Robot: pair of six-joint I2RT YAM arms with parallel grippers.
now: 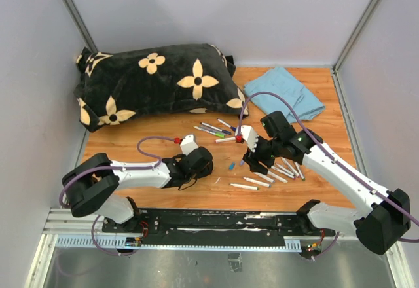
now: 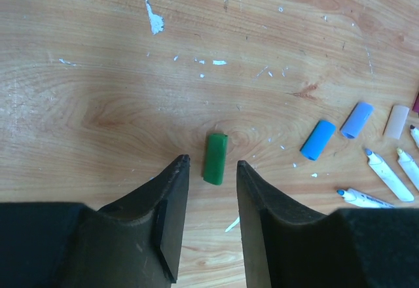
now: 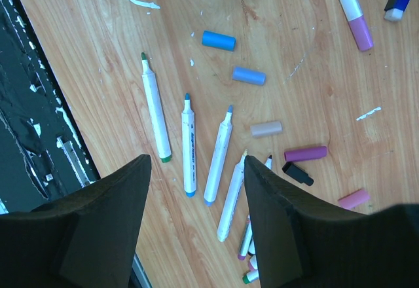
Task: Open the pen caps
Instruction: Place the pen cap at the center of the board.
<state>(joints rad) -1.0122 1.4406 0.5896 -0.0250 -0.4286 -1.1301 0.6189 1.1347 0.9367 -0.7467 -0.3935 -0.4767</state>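
The left gripper (image 2: pixel 212 163) is hovering low over the wooden table (image 2: pixel 98 72), its jaws standing narrowly apart and gripping nothing; a green cap (image 2: pixel 215 159) is lying loose on the wood, its near end sitting between the fingertips with a sliver of table showing on either side; to its right a blue cap (image 2: pixel 317 140), a light blue cap (image 2: pixel 357 120) and a pale beige cap (image 2: pixel 396 122) are lying apart from one another, near the tips of some uncapped pens (image 2: pixel 386 175). The right gripper (image 3: pixel 196 163) is hanging with its jaws spread wide and empty above more of those pens lying side by side; a purple cap (image 3: pixel 305 153), a black cap (image 3: pixel 298 173) and a pink cap (image 3: pixel 353 199) are lying loose just beside them; a purple-capped pen (image 3: pixel 353 13) is lying farther off. In the overhead view, a black flowered pillow (image 1: pixel 154 82) and a blue cloth (image 1: pixel 288 95) are resting at the far side.
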